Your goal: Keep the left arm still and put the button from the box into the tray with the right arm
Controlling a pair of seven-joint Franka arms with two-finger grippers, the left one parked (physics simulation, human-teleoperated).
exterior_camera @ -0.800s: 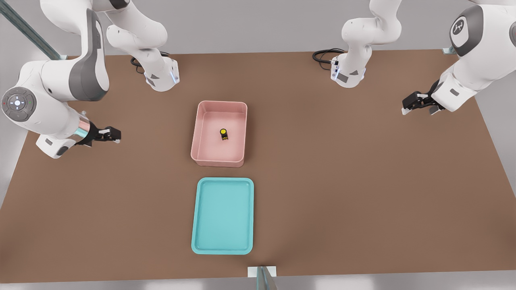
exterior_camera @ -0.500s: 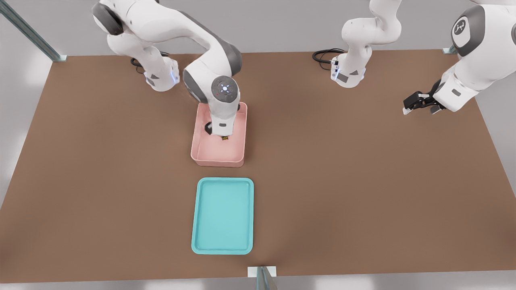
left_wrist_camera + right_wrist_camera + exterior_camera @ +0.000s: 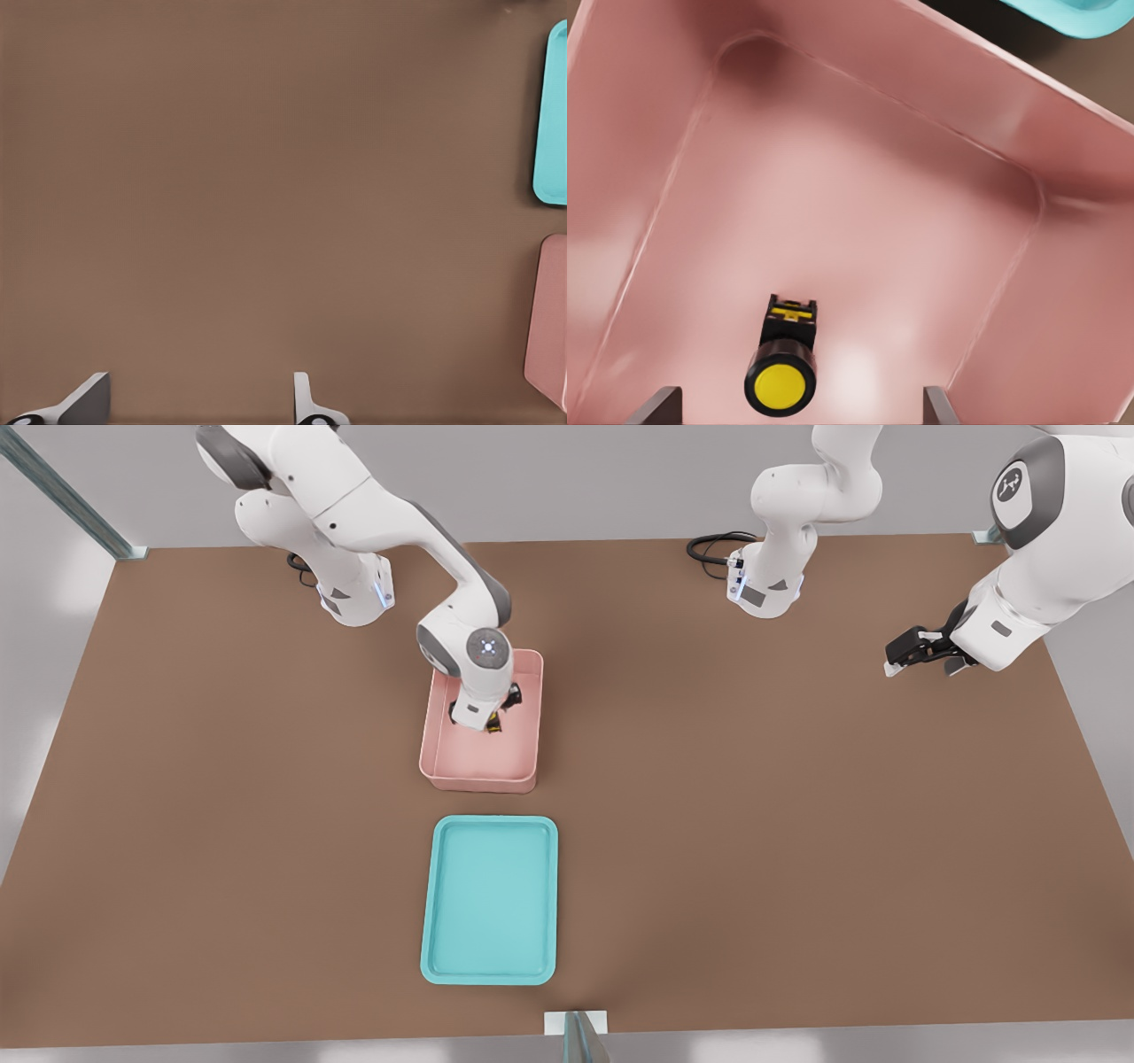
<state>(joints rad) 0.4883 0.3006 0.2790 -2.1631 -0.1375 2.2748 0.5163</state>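
The pale pink box (image 3: 483,766) stands mid-table, with the turquoise tray (image 3: 493,900) just in front of it. My right arm reaches down into the box, and its gripper (image 3: 485,720) hangs low over the button (image 3: 494,730), which peeks out below the hand. In the right wrist view the button (image 3: 782,367), yellow top and black body, stands on the box floor (image 3: 859,204). The gripper (image 3: 797,409) is open, its fingertips (image 3: 656,405) wide apart on either side of the button and not touching it. A corner of the tray (image 3: 1063,13) shows beyond the box wall.
Brown tabletop (image 3: 797,824) surrounds both containers. The two arm bases (image 3: 354,589) (image 3: 766,584) stand at the back edge. In the left wrist view, the tray edge (image 3: 554,115) and box edge (image 3: 549,319) sit at one side.
The right arm swung from the front view's left to over the box, then dropped lower into it and turned its wrist. The button, box and tray have stayed put.
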